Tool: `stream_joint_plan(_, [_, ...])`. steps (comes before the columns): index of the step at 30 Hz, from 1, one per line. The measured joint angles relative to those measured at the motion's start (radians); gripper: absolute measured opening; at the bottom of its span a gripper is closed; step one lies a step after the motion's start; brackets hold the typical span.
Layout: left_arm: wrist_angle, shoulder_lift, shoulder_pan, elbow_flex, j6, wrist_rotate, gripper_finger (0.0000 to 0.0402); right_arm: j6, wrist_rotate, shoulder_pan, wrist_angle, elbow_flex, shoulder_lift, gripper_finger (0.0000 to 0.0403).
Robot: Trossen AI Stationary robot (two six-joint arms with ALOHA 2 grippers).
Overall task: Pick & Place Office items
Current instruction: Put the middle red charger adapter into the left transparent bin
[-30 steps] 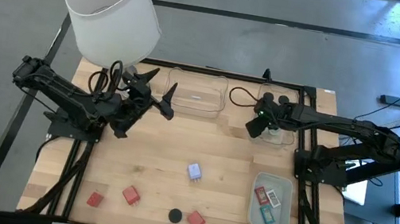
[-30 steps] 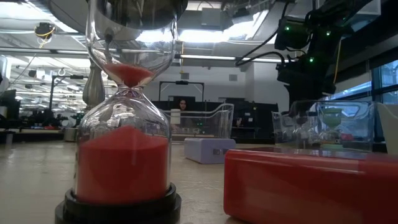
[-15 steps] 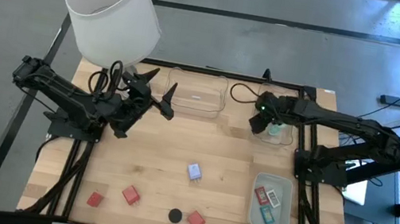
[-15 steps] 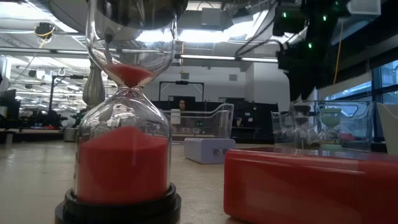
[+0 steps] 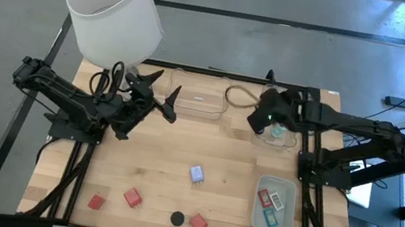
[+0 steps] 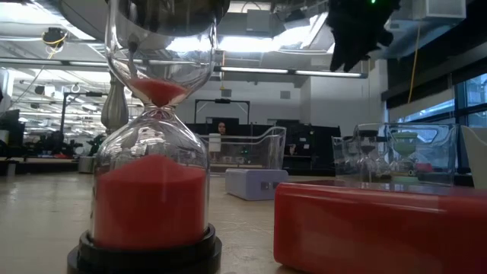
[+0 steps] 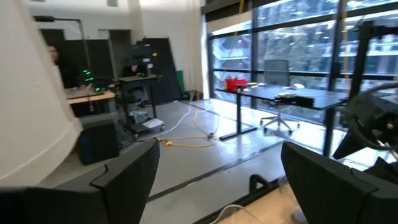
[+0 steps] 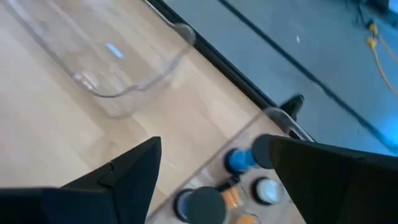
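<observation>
Right gripper (image 5: pixel 254 122): fingers apart, nothing between them, raised over the back right of the table beside a small clear tray (image 5: pixel 277 133). The right wrist view shows that tray holding small timers with black, blue and white caps (image 8: pixel 239 159), which suggests a piece has just been put in and the claw is coming away empty.

Left gripper (image 5: pixel 165 99): fingers spread wide, empty, parked at the back left under the big white lamp shade (image 5: pixel 113 8); waiting.

Clear tray, back centre (image 5: pixel 199 93): lies between the two claws, seemingly empty.

Pale-green tray, front right (image 5: pixel 273 204): holds flat red, white and teal rectangles.

Items left loose on the wood:
- lavender-blue cube (image 5: pixel 197 173), mid-table;
- three red blocks along the front edge (image 5: pixel 132 197), (image 5: pixel 96 202), (image 5: pixel 198 224);
- one black-capped sand timer (image 5: pixel 178 218), standing beside the last red block.

Obstacles: little. The loose pieces sit well apart from each other, save the timer and its neighbouring block, which may crowd a grasp there.
</observation>
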Motion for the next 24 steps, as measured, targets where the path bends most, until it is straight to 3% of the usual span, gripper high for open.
stream_joint_plan(8, [0.001,0.000,0.000,0.000,0.019,0.135,0.0334,0.127,0.153,0.224,0.039,-0.039,0.000,0.0300])
stream_joint_plan(15, [-0.026,0.000,-0.007,-0.001,0.169,0.082,0.0334,0.283,0.198,0.383,0.039,-0.102,0.000,0.0300])
stream_joint_plan(19, [-0.026,0.000,-0.009,-0.001,0.099,0.127,0.0334,0.351,0.202,0.449,0.042,-0.136,0.000,0.0300])
stream_joint_plan(24, [-0.052,0.000,-0.009,-0.001,0.055,0.214,0.0334,0.418,0.283,0.507,0.051,-0.167,0.000,0.0300])
